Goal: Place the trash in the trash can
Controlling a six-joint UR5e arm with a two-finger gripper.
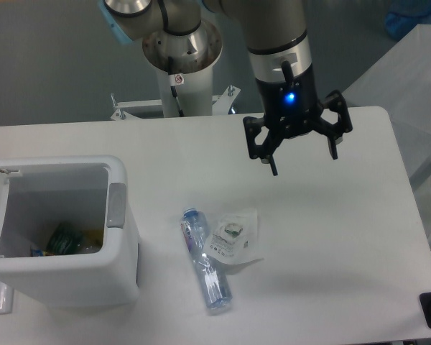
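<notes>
Approach is judged to be the step in hand: from the fixed camera, the gripper (302, 162) is seen spread and empty above the table (359, 237). Below and to its left lie the clear, ribbed bottle (205, 262) and, touching it, the crinkly translucent packet (233, 241). Farther left the boxy white trash can (65, 230) stands open. A descent over one item is called for next.

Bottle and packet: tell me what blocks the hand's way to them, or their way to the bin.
Nothing visible does. The hand hangs open above bare table; the bottle and packet lie beside each other, right of the open bin.
</notes>
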